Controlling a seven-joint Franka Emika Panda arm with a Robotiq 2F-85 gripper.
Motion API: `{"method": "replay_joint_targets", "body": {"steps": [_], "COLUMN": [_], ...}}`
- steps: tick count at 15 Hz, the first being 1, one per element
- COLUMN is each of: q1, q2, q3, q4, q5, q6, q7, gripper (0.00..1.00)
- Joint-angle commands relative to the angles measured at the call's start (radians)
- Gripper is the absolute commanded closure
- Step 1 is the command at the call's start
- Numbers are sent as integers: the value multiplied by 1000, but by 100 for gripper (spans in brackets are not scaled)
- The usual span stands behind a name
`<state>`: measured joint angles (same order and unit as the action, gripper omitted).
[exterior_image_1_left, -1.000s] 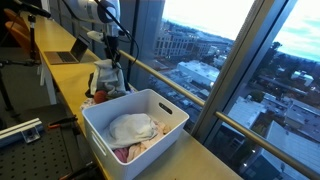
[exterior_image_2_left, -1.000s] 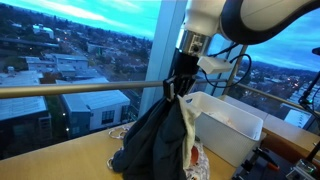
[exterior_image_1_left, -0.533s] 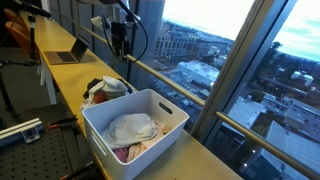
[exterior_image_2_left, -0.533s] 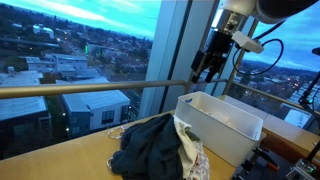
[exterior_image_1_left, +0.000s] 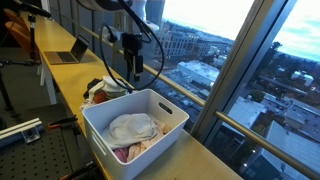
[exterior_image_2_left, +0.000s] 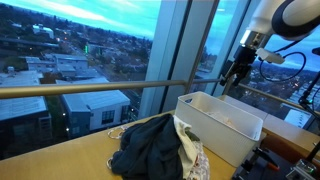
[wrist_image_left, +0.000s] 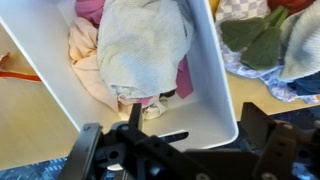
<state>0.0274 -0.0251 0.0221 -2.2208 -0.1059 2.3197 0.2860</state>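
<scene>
Since it carries nothing, the gripper (exterior_image_1_left: 133, 80) hangs wide open above the bin (exterior_image_1_left: 150, 152) of clothes (exterior_image_1_left: 132, 128).

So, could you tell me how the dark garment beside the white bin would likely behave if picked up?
Probably floppy: the dark garment lies crumpled in soft folds, so it would drape and hang. It likely drags neighbours along, since it overlaps the lighter cloth beside the white bin.

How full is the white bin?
Partly full: a white cloth and a pink cloth lie inside the bin, below its rim.
</scene>
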Motion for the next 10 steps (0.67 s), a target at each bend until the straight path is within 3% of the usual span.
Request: {"method": "replay_joint_targets", "body": {"steps": [1,10], "q1": [-36,-43], "q2": [80,477], "q3": [-31,-58], "q4": [-17,83], "q5": [7,2], "q6": [87,266], "q7": [-72,-150], "gripper": [0,0]}}
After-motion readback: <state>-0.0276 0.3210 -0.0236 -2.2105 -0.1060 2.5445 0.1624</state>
